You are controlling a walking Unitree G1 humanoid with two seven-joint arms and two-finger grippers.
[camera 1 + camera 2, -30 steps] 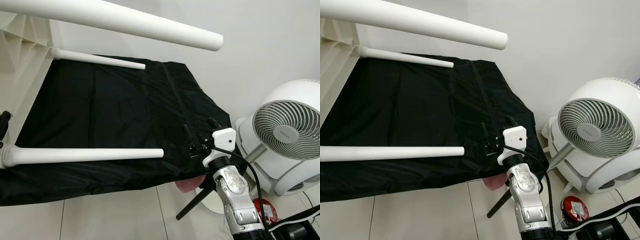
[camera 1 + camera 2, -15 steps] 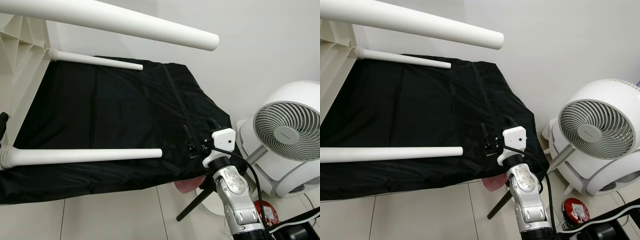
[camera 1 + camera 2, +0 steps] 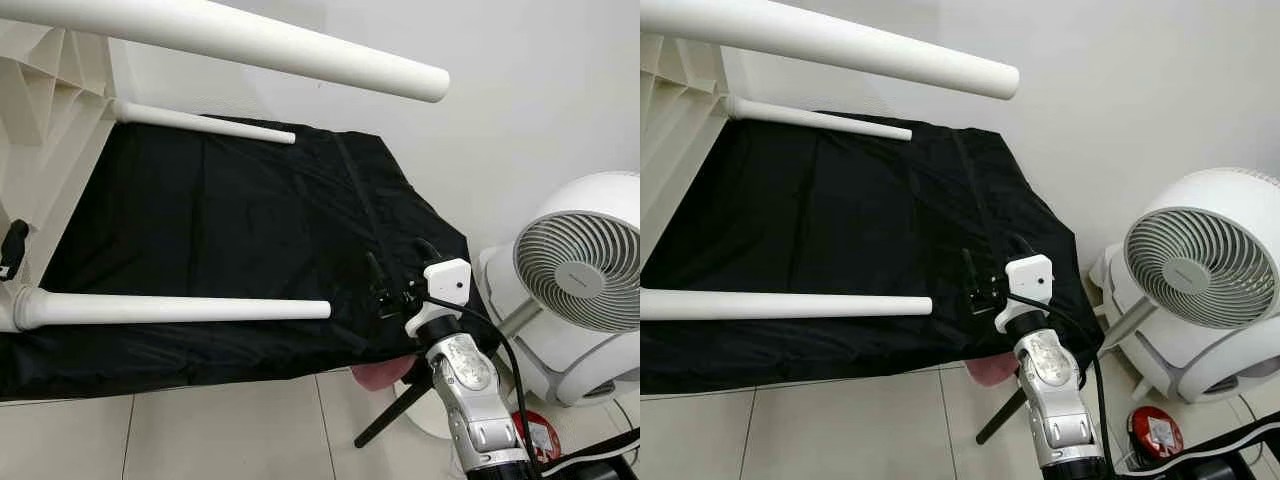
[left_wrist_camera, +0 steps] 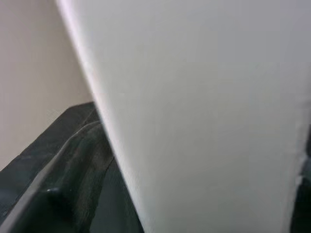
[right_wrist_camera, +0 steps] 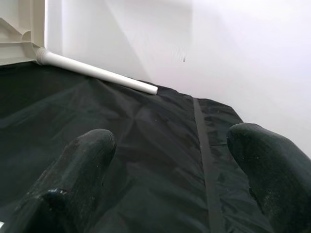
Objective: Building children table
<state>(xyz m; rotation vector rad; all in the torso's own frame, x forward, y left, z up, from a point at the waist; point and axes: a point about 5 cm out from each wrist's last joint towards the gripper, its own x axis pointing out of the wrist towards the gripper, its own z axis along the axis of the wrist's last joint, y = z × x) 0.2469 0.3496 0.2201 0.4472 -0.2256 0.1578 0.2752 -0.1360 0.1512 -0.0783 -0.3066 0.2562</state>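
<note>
Black cloth (image 3: 220,230) under white table legs (image 3: 180,308); right tool (image 3: 395,280) (fingers wide) beside fan (image 3: 580,270).

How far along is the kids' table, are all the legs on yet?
Three white legs look attached to the table's underside: the near leg, the far leg and the top leg. A fourth can't be seen. The right gripper hovers open over the black cloth, holding nothing. What the left arm is doing is unclear.

White table leg up close over black fabric

A broad, blurred white table leg (image 4: 204,111) spans most of the frame, slanting from top to bottom; pale wall (image 4: 34,73) at upper left; creased black cloth (image 4: 63,184) at lower left.
</note>
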